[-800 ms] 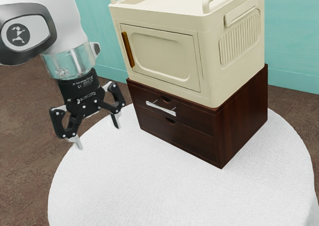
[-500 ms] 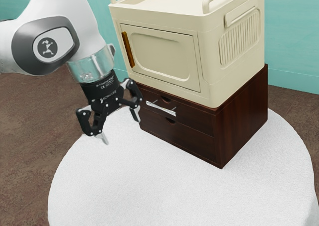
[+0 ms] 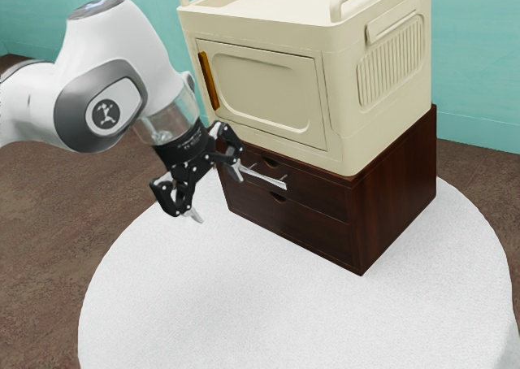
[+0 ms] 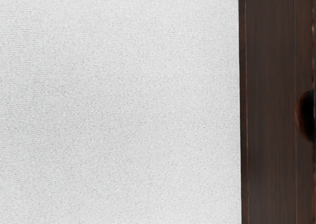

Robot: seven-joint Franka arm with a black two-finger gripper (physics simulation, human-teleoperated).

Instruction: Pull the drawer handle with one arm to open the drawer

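My gripper (image 3: 216,196) stands open in front of the dark wooden drawer unit (image 3: 394,190), with nothing between its fingers. One finger is near the left end of the silver handle (image 3: 266,178) in the exterior view; whether they touch I cannot tell. That handle runs across the upper drawer (image 3: 313,191), which is closed. Below it the lower drawer (image 3: 305,224) is also closed. In the wrist view the drawer unit's front (image 4: 271,105) stands along one side, with a dark rounded notch (image 4: 307,116) in it.
A cream cabinet (image 3: 260,84) with an orange-brown door handle (image 3: 209,81) rests on top of the drawer unit. Both stand on a round table with a white cloth (image 3: 244,304). The wrist view looks onto the white cloth (image 4: 118,105). A teal wall (image 3: 475,60) is behind.
My gripper has moved toward the exterior view's right, up to the drawer front, and has tilted. It has stayed open. The drawers and the cabinet have not moved.
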